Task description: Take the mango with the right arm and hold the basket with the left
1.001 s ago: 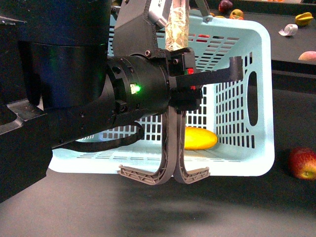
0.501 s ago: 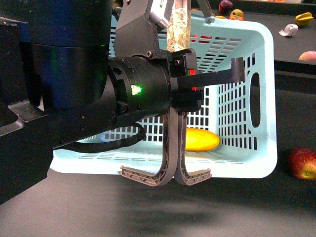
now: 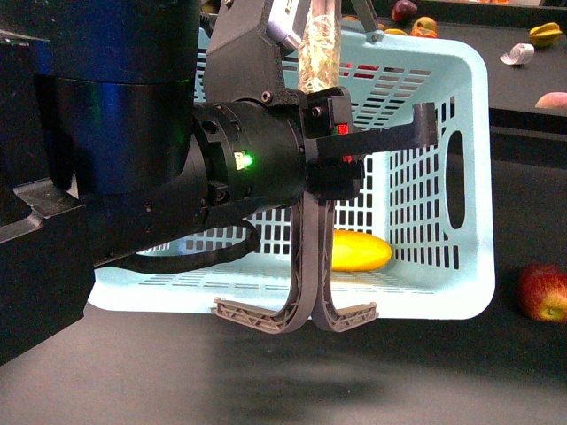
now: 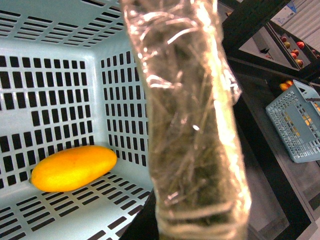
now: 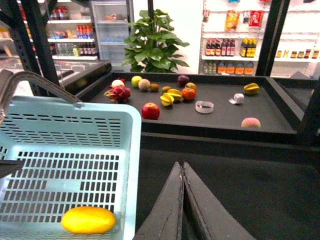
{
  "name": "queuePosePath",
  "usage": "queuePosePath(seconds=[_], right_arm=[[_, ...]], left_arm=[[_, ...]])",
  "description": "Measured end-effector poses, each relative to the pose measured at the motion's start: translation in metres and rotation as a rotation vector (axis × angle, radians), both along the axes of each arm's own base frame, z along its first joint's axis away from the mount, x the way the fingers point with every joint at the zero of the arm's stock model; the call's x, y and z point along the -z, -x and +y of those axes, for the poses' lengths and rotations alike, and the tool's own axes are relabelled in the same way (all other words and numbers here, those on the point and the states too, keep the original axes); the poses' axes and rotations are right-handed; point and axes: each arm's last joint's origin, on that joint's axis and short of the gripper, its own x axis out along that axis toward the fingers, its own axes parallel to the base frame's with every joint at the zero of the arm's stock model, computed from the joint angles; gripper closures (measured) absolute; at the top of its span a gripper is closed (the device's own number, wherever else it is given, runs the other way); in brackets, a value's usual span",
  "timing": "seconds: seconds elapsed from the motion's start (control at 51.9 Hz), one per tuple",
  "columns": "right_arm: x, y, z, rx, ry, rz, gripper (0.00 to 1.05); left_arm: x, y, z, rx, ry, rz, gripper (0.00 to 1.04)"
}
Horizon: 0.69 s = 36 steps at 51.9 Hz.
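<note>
The pale turquoise basket [image 3: 474,177] is tipped so its open top faces me, and the yellow mango [image 3: 354,251] lies inside on the slotted floor. My bulky left gripper [image 3: 354,142] with the green light is shut on the basket; its own body hides the contact. A film-wrapped bar [image 4: 192,125] blocks the left wrist view beside the mango [image 4: 72,167] and basket wall [image 4: 50,100]. My right gripper [image 3: 313,320] is shut and empty, out of the overhead view, off to the right of the basket. In the right wrist view it [image 5: 181,166] sits outside the basket rim [image 5: 130,150], apart from the mango [image 5: 88,220].
A red apple [image 3: 542,292] lies on the dark table right of the basket. On the raised back counter are a starfruit [image 3: 545,34], a tape roll [image 3: 518,53], a peach [image 3: 554,99] and several more fruits [image 5: 150,110]. Another blue basket [image 4: 297,122] stands further off.
The basket's right side has shifted a few pixels to the right. My left arm and the mango look as they did, but my right gripper has closed.
</note>
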Motion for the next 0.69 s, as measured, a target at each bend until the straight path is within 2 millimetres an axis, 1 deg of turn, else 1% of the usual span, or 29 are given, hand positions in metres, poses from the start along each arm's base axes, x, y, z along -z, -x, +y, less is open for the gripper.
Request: queuePosePath(seconds=[0.693], right_arm=[[0.0002, 0.0000, -0.0002, 0.002, 0.000, 0.002, 1.02]], left_arm=[[0.0000, 0.0000, 0.0000, 0.000, -0.001, -0.001, 1.00]])
